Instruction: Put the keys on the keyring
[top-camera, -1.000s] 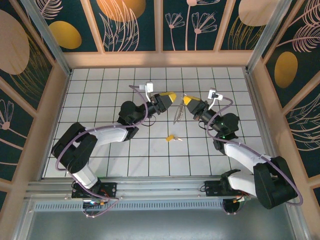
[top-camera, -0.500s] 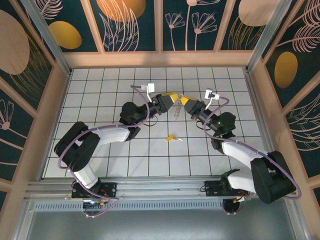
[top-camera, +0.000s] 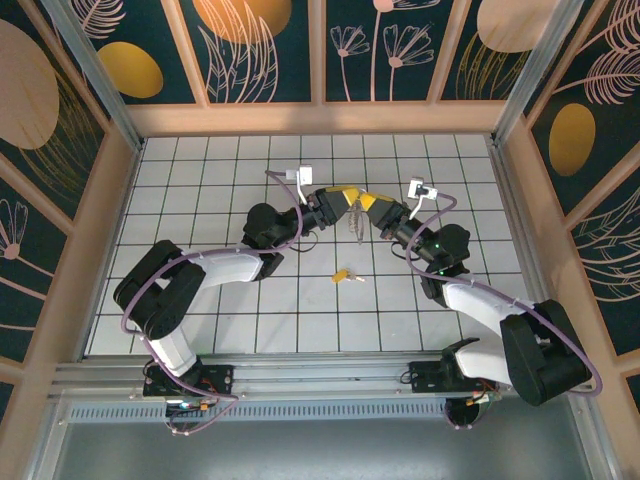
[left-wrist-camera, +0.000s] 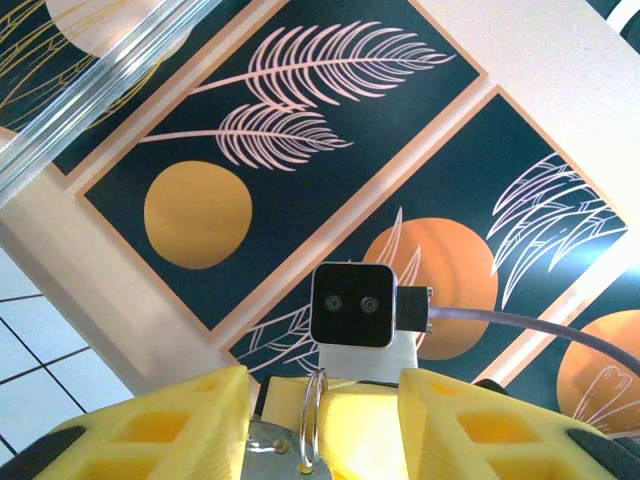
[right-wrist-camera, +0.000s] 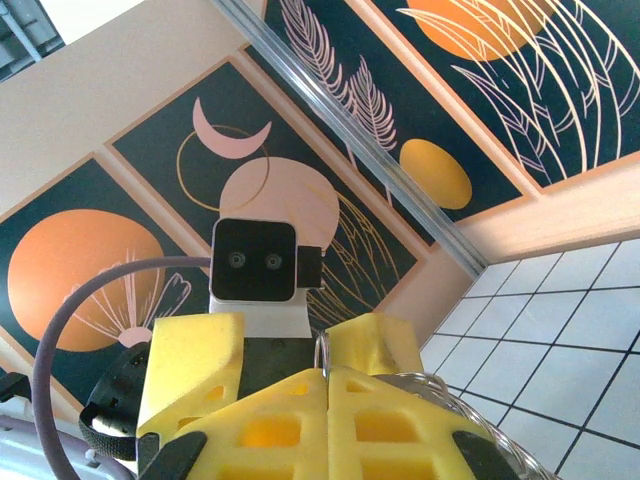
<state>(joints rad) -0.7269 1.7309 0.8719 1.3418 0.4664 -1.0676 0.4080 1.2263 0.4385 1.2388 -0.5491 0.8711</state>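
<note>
The keyring (top-camera: 356, 218) is held above the table's middle, pinched in the closed right gripper (top-camera: 368, 203), with silver keys (top-camera: 353, 236) hung below. The left gripper (top-camera: 346, 195) is spread open against it. One yellow-headed key (top-camera: 344, 275), lying nearer, is seemingly yet to be threaded.

You've got a white tiled table (top-camera: 200, 300) with square tiles and dark grid lines. One loose thing lies directly on it, a yellow-headed key (top-camera: 345, 275), flat on the tiles near mid-table. Its yellow head is to the left. The short silvery blade points right and slightly toward the near edge. The key sits about on a grid line, and you can't tell which tile it's mostly on. A wood-tone border (top-camera: 300, 118) bounds the tiling well beyond the key, and also off to its left and right. Well nearer than the key, the tiles end at a metal rail (top-camera: 320, 375).
</note>
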